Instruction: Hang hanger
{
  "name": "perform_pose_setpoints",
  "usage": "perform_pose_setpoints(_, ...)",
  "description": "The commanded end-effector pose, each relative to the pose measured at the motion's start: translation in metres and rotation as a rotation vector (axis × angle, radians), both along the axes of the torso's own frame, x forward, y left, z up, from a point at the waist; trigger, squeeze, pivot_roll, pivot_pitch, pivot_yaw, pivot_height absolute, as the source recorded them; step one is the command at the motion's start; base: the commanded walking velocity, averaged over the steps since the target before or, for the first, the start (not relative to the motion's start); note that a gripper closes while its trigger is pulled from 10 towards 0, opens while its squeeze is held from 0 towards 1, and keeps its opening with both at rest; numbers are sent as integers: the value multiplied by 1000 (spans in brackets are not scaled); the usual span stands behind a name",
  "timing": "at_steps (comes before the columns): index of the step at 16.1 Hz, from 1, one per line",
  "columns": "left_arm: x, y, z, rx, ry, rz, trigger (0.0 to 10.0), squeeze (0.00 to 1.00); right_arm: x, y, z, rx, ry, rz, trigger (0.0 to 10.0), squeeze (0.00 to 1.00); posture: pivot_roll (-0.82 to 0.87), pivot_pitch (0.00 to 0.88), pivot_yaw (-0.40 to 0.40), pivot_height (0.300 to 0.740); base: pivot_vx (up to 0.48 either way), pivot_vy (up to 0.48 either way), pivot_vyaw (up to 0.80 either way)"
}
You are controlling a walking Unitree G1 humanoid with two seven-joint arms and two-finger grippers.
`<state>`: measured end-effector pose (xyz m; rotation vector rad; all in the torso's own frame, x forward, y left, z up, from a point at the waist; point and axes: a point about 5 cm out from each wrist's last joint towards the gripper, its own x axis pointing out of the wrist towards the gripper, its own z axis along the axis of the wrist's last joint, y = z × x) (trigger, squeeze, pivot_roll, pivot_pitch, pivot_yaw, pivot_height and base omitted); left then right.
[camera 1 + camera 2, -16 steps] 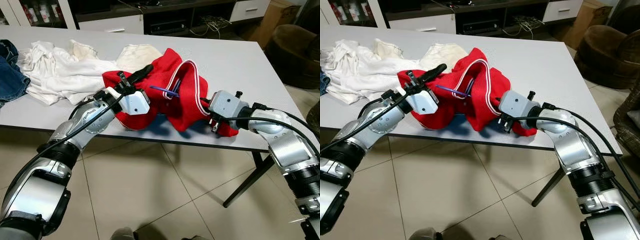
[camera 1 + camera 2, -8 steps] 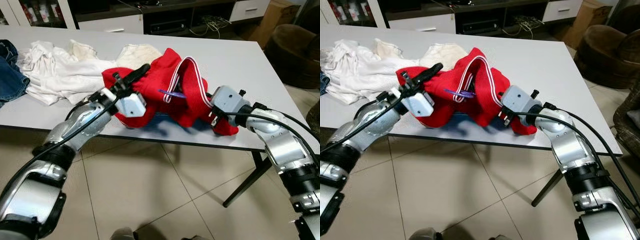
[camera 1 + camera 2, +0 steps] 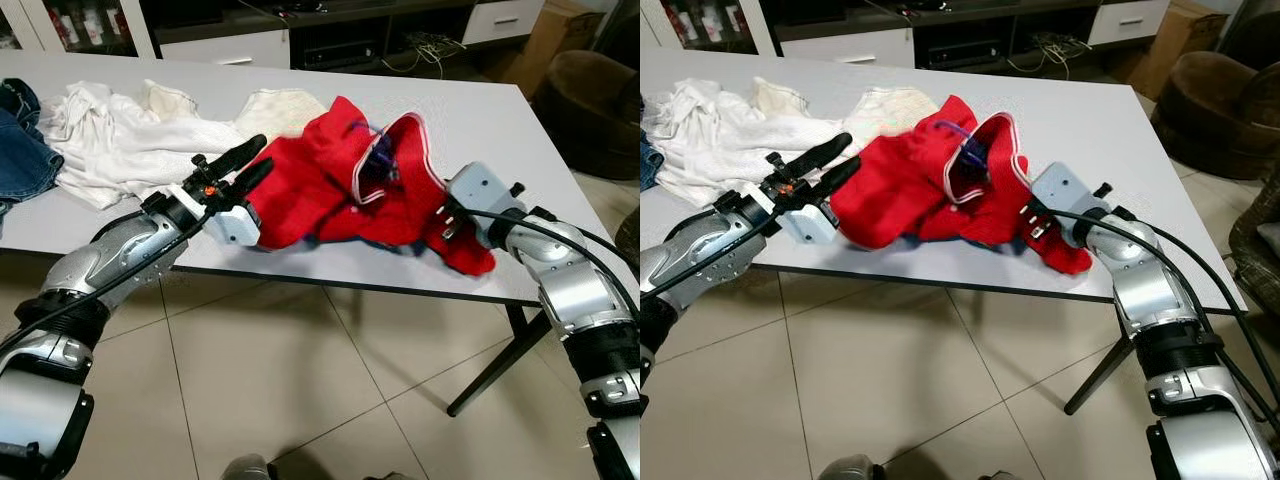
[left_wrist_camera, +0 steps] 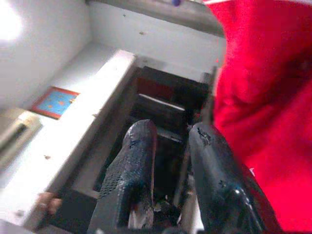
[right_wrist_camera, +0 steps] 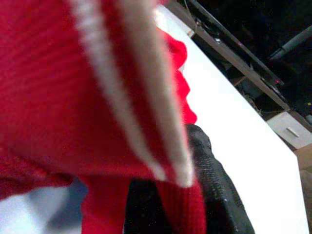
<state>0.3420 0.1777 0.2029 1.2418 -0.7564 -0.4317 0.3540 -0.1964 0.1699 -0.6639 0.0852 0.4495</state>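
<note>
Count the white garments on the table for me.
3, as far as I can tell: a crumpled white shirt, a cream piece behind it, and another cream one against the red sweater. More may be hidden.

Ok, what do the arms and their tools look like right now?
Both arms are silver metal with black joint bands and black cables running along them. Each wrist ends in a light grey housing. The left tool has two long black textured fingers and a small red-orange spot near their base. The right tool shows the same black textured finish.
</note>
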Motion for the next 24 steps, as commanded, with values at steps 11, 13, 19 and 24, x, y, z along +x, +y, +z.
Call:
perform_pose_setpoints(11,-7,18,-16,-1021,281,143,10000,0,-2,14,5,197,-120,-56,0,0,92,0,14,740,0,0,0)
perform_pose_setpoints(13,-14,13,-32,-1177,359,160,10000,0,-4,20,5,243,-134,-46,3647,0,98,0,13,740,0,0,0)
perform_pose_setpoints(19,-40,-19,-48,-1318,469,134,10000,0,-4,35,9,414,-165,-47,10000,0,110,0,16,740,0,0,0)
perform_pose_setpoints(24,-50,-18,-48,-1341,473,171,10000,0,-4,39,20,495,-205,-15,10000,0,117,0,19,740,0,0,160)
